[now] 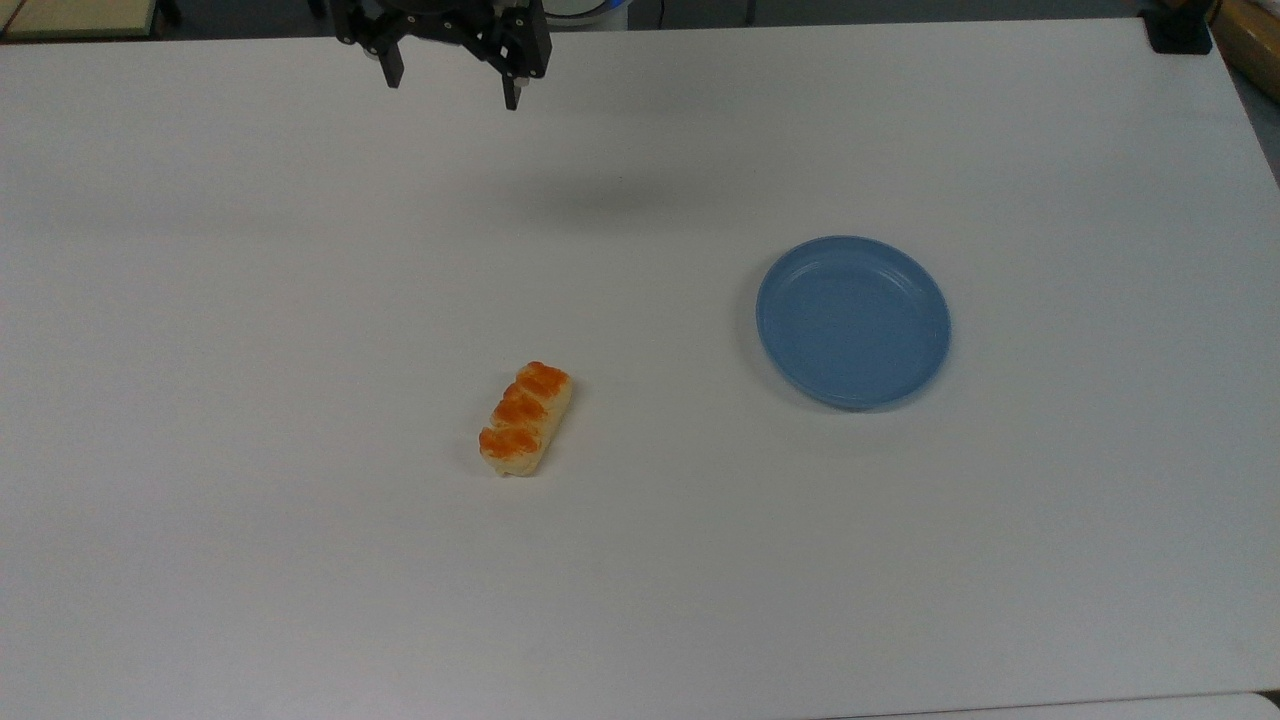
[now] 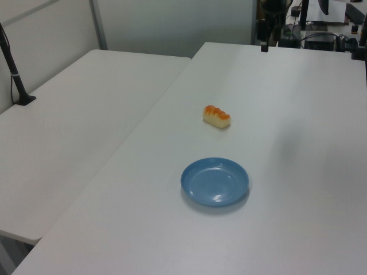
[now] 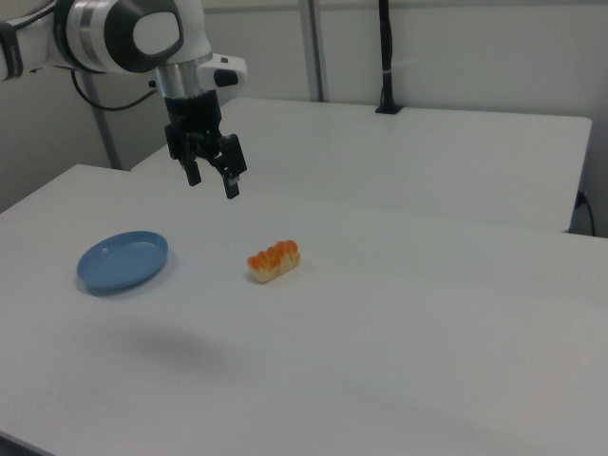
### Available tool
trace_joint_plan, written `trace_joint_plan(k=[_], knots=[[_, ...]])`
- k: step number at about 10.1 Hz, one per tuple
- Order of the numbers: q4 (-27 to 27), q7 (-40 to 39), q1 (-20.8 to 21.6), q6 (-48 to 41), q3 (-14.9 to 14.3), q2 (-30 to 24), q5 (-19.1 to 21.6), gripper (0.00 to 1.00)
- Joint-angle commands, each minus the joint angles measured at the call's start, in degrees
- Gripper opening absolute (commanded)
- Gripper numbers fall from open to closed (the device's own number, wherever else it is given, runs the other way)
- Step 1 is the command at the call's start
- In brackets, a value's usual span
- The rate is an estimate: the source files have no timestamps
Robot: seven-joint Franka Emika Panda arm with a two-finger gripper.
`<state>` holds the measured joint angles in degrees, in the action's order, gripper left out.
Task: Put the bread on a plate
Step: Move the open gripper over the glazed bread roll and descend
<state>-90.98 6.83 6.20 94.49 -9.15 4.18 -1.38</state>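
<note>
The bread (image 1: 525,419), a pale bun with orange glazed tops, lies on the white table (image 1: 300,560) left of centre in the top view; it also shows as the bread (image 2: 217,116) and the bread (image 3: 274,260). The blue plate (image 1: 852,321) sits bare to the top view's right, seen too as the plate (image 2: 215,182) and the plate (image 3: 123,260). My gripper (image 1: 452,92) hangs high above the table's far edge, open and holding nothing. In the right view the gripper (image 3: 212,180) is up in the air, between plate and bread and well above both.
A second white table (image 2: 74,120) adjoins on the left view's left, with a black post (image 2: 14,74) clamped on it. Dark equipment (image 2: 332,34) stands beyond the far edge. A black clamp (image 1: 1178,30) sits at the top view's upper right corner.
</note>
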Motion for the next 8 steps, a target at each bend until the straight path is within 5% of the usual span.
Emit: trace_joint_plan(k=[1, 4, 8], knots=[[-0.17, -0.15, 0.13, 5.42, -0.52, 3.53, 1.73, 1.0], [-0.17, 0.11, -1.1, 16.12, -0.78, 11.78, 2.43, 1.0], [-0.25, 10.22, -0.84, 29.15, -0.7, 21.2, 3.14, 1.0]])
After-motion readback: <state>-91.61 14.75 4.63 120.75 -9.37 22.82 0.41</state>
